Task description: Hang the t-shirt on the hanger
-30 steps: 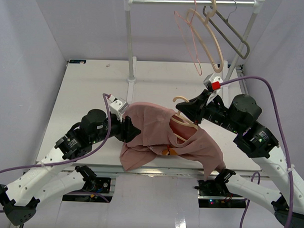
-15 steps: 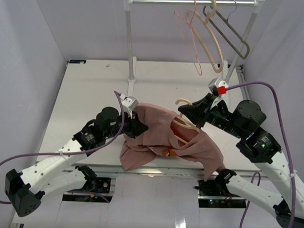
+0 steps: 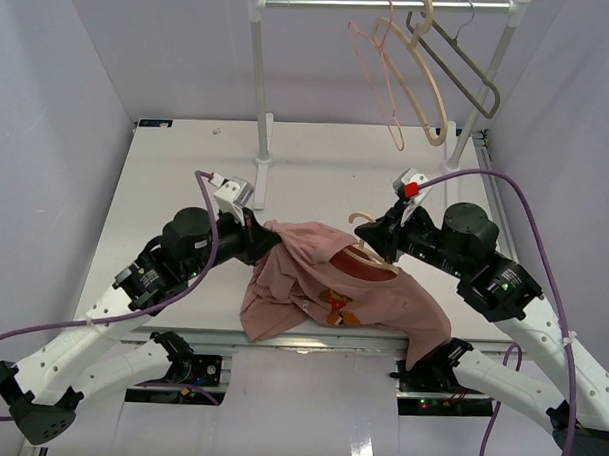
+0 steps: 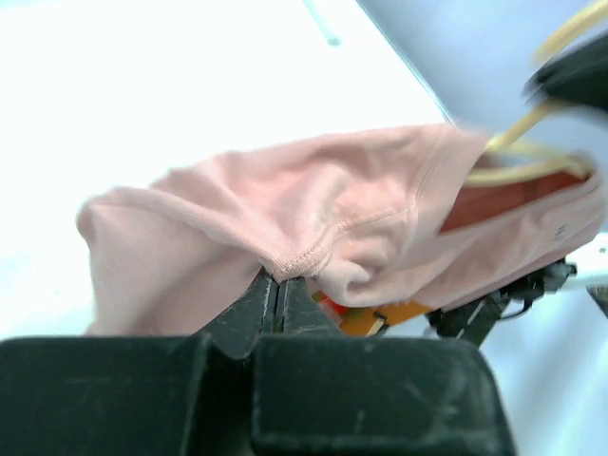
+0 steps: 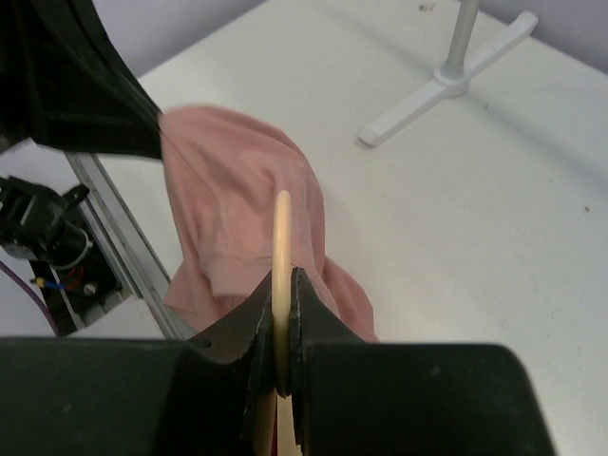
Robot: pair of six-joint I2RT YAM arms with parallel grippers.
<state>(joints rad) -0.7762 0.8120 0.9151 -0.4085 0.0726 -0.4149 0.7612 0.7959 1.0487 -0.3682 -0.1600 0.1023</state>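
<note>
Our left pincer [image 4: 278, 281] is pressed together on a stitched edge of the t-shirt [image 4: 323, 214], and our right pincer [image 5: 282, 285] is clamped on the hanger [image 5: 282, 233], pinching the pale wood edge-on. From above, the t-shirt lies bunched toward the 6 o'clock edge of the surface [image 3: 177, 164]. Our left pincer grips it at its 10 o'clock corner, and the hanger enters its opening from about 1 o'clock, hook pointing toward 12. We judge the task partly done: one hanger arm appears to sit inside the opening, but the cloth is heaped, not draped over both shoulders. By our reckoning, what is left is stretching the opening over the other arm and settling the garment. Only the overhead view gives us the whole layout and the rail [image 3: 382, 5] at 12 o'clock carrying other hangers. The left wrist view shows the very seam we hold, which the arm hides from above. The right wrist view shows how narrow our hold on the hanger is.
</note>
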